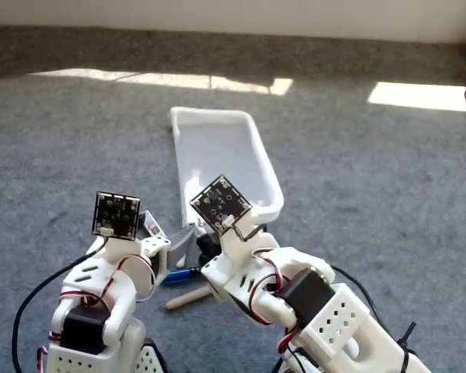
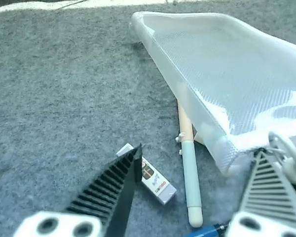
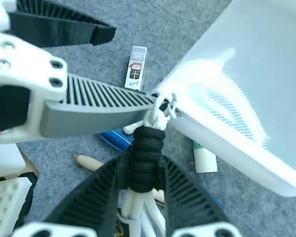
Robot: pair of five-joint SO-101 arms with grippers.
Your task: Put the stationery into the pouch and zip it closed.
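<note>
The white mesh pouch (image 1: 217,148) lies open on the grey carpet, its near corner between the two arms. My right gripper (image 3: 144,163) is shut on the black zipper pull cord (image 3: 145,148) at that corner. My left gripper (image 2: 199,151) is open, its grey finger (image 3: 98,106) touching the zipper ring (image 2: 281,145). Under it lie a boxed eraser (image 2: 153,180), a pale blue and beige pen (image 2: 190,173), a blue pen (image 3: 116,140) and a wooden pencil (image 3: 89,162), all outside the pouch.
Grey carpet (image 1: 373,194) spreads around the pouch with free room on both sides. A bright wall edge runs along the far side. The arm bases and cables crowd the near edge.
</note>
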